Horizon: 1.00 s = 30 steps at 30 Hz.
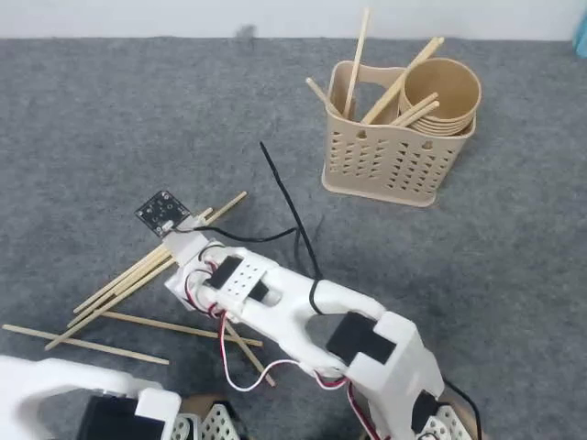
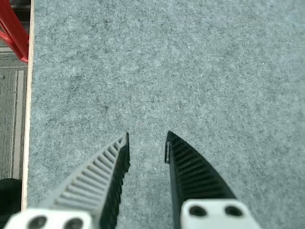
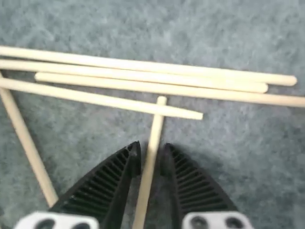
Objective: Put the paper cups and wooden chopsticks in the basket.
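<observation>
My right hand (image 3: 151, 149) pinches one thin pale wooden chopstick (image 3: 155, 121) on the grey felt table (image 2: 190, 71); my left hand (image 2: 147, 138) is a little open, holding nothing.

Perforated beige plastic basket (image 1: 394, 160): far right. Inside: stacked brown paper cups (image 1: 445, 87) at right; perhaps five upright wooden chopsticks (image 1: 358, 60) left. Loose wooden chopsticks (image 1: 115, 286): near left, on grey carpet (image 1: 495, 275).

Robotics lab bench: grey felt-covered table (image 1: 92, 110), bare-wired white arm (image 1: 303, 312), red frame (image 2: 12, 28) beside it.
</observation>
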Each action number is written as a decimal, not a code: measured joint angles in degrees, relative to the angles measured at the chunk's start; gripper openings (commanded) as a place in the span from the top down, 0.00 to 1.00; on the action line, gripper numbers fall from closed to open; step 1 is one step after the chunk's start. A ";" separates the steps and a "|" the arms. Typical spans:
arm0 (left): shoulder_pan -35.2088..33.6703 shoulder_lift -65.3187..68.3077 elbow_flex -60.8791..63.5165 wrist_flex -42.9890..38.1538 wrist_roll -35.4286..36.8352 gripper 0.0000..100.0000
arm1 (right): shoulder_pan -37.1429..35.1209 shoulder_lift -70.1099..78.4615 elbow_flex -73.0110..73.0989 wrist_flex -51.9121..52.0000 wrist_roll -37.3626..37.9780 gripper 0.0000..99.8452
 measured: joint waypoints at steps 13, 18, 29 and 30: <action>5.19 0.00 3.78 3.16 0.26 0.88 | 3.16 -5.98 -7.03 26.81 0.00 0.99; 14.24 0.00 10.90 3.16 0.26 0.88 | 6.33 -14.07 -7.03 35.87 0.00 0.99; 34.90 0.00 16.88 2.29 -6.51 0.88 | 14.95 -29.45 -7.03 44.75 2.02 0.99; 35.60 0.00 17.58 1.23 -7.47 0.88 | 15.38 -32.09 -7.03 45.36 2.02 0.99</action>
